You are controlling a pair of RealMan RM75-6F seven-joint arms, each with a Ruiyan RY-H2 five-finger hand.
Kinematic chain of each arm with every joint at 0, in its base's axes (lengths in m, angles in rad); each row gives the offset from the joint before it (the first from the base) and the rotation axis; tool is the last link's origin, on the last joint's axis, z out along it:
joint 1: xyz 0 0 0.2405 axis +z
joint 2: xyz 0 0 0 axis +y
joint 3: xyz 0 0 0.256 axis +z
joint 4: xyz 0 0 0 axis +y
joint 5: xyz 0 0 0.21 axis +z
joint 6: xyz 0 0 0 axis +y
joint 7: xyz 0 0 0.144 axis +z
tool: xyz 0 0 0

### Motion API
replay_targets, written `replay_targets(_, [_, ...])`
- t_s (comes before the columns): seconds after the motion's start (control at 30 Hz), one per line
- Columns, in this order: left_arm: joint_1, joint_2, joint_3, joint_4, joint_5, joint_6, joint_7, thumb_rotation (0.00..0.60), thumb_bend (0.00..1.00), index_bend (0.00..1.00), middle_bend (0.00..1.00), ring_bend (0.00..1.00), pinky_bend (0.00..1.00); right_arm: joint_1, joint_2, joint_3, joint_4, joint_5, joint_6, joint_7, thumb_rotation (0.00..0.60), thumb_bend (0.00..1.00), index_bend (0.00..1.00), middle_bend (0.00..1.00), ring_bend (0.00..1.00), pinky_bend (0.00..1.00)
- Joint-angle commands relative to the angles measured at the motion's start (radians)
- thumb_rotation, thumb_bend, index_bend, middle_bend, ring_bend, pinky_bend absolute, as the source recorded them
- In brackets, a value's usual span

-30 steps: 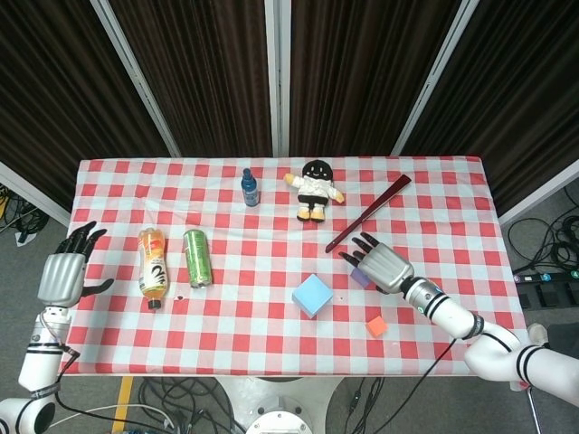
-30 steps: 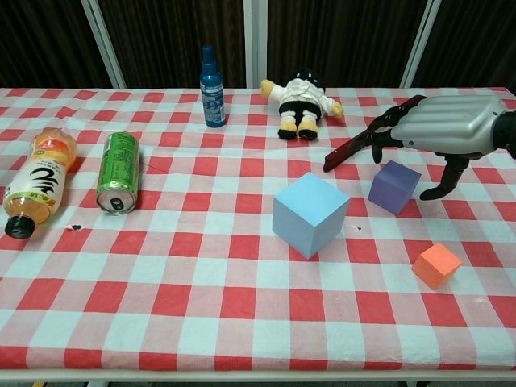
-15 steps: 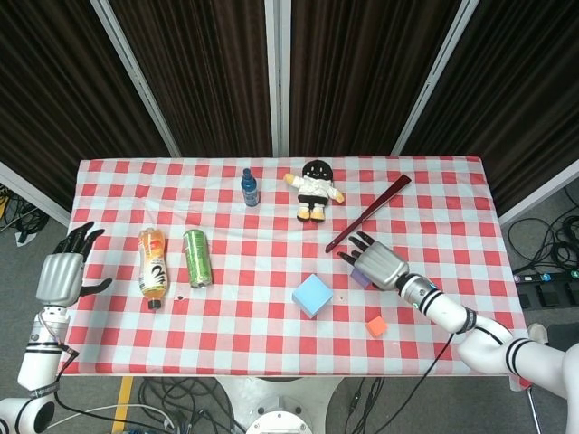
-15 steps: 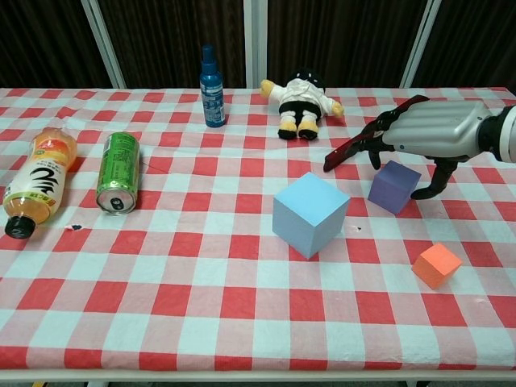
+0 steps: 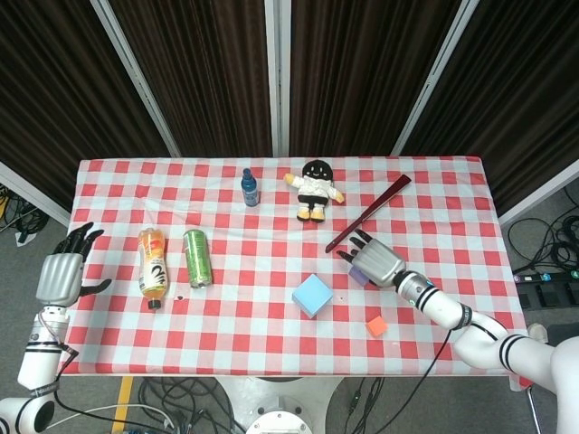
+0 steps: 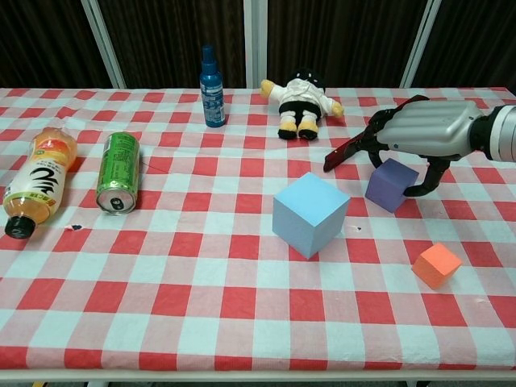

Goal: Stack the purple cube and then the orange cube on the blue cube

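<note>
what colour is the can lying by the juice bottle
Green can, clearest in the chest view.

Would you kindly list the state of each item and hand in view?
purple cube: on the table, right hand around it
blue cube: bare-topped
orange cube: on the table, alone
green can: lying down
orange drink bottle: lying down
blue spray bottle: upright
left hand: open, off the table

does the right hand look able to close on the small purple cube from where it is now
Probably yes. The right hand sits over the small purple cube, fingers on the far side and thumb on the near side, with nothing between; the dark red folded fan lies just behind.
</note>
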Motion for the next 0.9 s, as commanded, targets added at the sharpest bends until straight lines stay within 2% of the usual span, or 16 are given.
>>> replay_targets(0.03, [0.000, 0.000, 0.000, 0.001, 0.000, 0.000, -0.002, 0.600, 0.09, 0.23, 0.18, 0.13, 0.25, 0.000, 0.009, 0.001, -0.007, 0.003, 0.007, 0.000, 0.600, 0.20, 0.13, 0.43, 0.12, 0.06])
replay_targets(0.2, [0.000, 0.001, -0.001, -0.001, 0.002, 0.003, -0.004, 0.600, 0.09, 0.23, 0.18, 0.13, 0.25, 0.000, 0.055, 0.016, -0.058, 0.015, 0.032, -0.013, 0.600, 0.20, 0.13, 0.43, 0.12, 0.06])
replay_targets(0.3, [0.001, 0.002, -0.001, -0.001, 0.002, 0.003, -0.005, 0.600, 0.09, 0.23, 0.18, 0.13, 0.25, 0.001, 0.103, 0.033, -0.125, 0.025, 0.049, -0.033, 0.600, 0.20, 0.13, 0.43, 0.12, 0.06])
replay_targets(0.63, [0.000, 0.001, 0.000, 0.001, -0.001, -0.002, 0.001, 0.600, 0.09, 0.23, 0.18, 0.13, 0.25, 0.026, 0.274, 0.083, -0.439, 0.062, 0.048, -0.147, 0.600, 0.20, 0.13, 0.43, 0.12, 0.06])
replay_targets(0.9, [0.002, 0.001, -0.001, 0.003, -0.003, -0.003, -0.004, 0.600, 0.09, 0.23, 0.18, 0.13, 0.25, 0.042, 0.284, 0.094, -0.557, 0.132, 0.005, -0.241, 0.600, 0.20, 0.13, 0.43, 0.12, 0.06])
